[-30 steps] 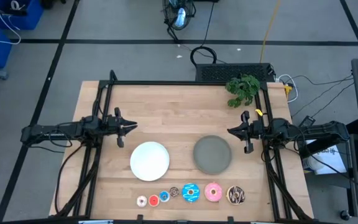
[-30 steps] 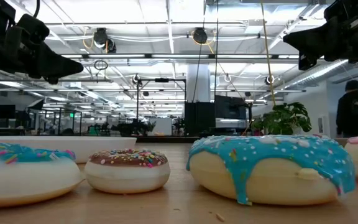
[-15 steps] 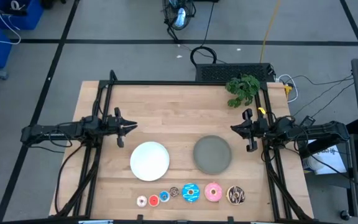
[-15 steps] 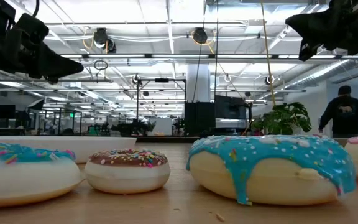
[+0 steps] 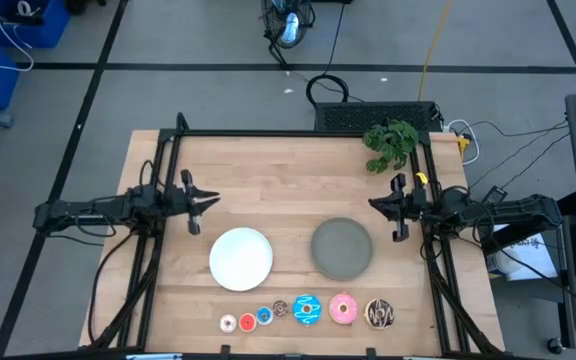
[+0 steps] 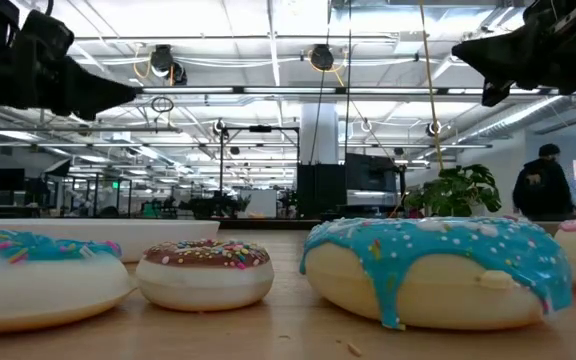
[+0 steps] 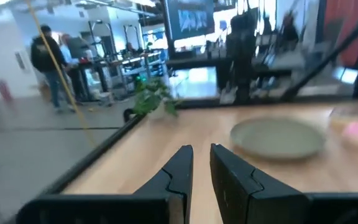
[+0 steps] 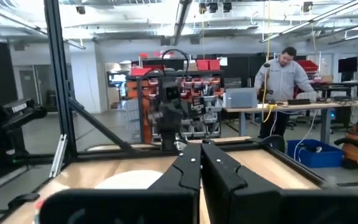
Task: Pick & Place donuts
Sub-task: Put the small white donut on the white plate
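Pale wood planks make up the bench [image 5: 288,170], framed by dark rails, with cables and grey floor around it. At its left edge the left tool [image 5: 204,201] hangs above the wood, well apart from everything on it; seen from its own wrist the two fingers [image 7: 180,171] stand almost together with only a thin slit between them, holding nothing. Just inward and nearer the front lies the white round plate [image 5: 241,257], bare, and beside it to the right the grey round plate [image 5: 342,247], also bare.

Along the front edge the donuts sit in a single row, none on a plate. From the left: the white-pink tiny donut [image 5: 228,323], the red tiny donut [image 5: 247,321], a small ring I cannot make out clearly (partly blue), the brown tiny donut [image 5: 281,309], then the blue sprinkled donut [image 5: 307,310], the pink donut [image 5: 343,309] and the dark brown donut with pale drizzle [image 5: 379,314]. Neighbours lie close or touching. From bench height the blue sprinkled donut fills the foreground, the brown tiny one to its left.

A leafy plant [image 5: 391,142] stands at the back right corner. The right tool [image 5: 381,207] hovers at the right edge, beside the grey plate but apart from it, fingers [image 8: 188,171] pressed together and empty. A person [image 8: 283,74] stands at a table in the room beyond.
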Motion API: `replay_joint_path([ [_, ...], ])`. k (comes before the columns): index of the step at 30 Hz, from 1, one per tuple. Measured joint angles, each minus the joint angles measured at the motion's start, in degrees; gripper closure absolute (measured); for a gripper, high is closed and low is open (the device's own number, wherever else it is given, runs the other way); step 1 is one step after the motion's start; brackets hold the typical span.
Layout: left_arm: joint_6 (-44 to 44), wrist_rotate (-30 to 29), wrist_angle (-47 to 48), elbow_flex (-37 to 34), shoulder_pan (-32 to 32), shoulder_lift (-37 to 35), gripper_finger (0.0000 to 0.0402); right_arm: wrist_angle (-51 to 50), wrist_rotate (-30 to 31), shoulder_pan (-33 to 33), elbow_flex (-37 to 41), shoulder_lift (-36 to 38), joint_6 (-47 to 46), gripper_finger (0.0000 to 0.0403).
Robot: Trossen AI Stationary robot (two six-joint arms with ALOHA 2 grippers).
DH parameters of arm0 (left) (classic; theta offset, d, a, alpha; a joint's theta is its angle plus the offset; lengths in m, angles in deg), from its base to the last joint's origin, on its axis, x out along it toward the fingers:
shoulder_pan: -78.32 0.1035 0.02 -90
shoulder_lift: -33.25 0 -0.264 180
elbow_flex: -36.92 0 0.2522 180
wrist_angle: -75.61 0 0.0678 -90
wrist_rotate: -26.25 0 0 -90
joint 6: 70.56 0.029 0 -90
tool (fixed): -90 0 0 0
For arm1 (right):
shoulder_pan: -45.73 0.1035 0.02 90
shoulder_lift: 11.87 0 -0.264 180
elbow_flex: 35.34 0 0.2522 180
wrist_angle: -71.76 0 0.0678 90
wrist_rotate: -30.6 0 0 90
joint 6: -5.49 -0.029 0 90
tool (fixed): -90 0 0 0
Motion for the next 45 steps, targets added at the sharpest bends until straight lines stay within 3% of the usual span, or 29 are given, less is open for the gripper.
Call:
replay_joint_path([
  [5, -11.08, 0.43, -0.70, 0.02, 0.00, 0.00, 0.0339, -5.97, 0.19, -0.01, -0.02, -0.01, 4.86, 0.0403],
  [9, -13.63, -1.38, -1.72, 0.02, 0.00, -0.02, 0.0339, -7.03, 2.54, -0.09, -0.07, -0.57, 4.50, 0.0403],
  [12, -12.39, 4.86, -1.01, 2.55, -1.27, 1.74, 0.0339, -4.38, 4.39, -0.02, -0.07, -0.87, 1.26, 0.0403],
  [16, -14.08, -1.87, 3.25, 7.69, -7.90, 10.69, 0.0339, -4.49, 4.72, 0.02, -0.07, -1.22, 1.39, 0.0403],
  [20, -15.77, -9.74, 8.79, 19.49, -17.12, 23.31, 0.0339, -4.24, 4.69, 0.02, -0.07, -1.54, 4.20, 0.0403],
  [25, -15.53, -26.34, 23.33, 38.59, -27.83, 40.87, 0.0339, -7.12, 4.44, 0.02, -0.04, -1.68, 2.34, 0.0403],
  [31, -27.32, -31.79, 49.64, 62.38, -35.10, 57.89, 0.0339, -8.86, 4.35, 0.02, -0.04, -1.70, 2.71, 0.0403],
  [33, -34.17, -31.92, 57.47, 68.96, -36.28, 62.43, 0.0339, -8.88, 3.92, 0.02, -0.27, -1.70, 2.69, 0.0403],
  [38, -49.55, -25.57, 71.74, 80.32, -38.46, 72.65, 0.0339, -8.89, -0.44, 0.04, -1.48, -1.69, 3.16, 0.0403],
  [40, -50.92, -24.79, 73.64, 82.42, -40.42, 76.37, 0.0339, -8.68, -1.48, 0.04, -1.57, -1.70, 3.14, 0.0403],
  [45, -46.71, -16.16, 76.94, 85.72, -43.80, 84.78, 0.0339, -8.63, -1.53, 0.04, -1.55, -1.70, 2.87, 0.0403],
])
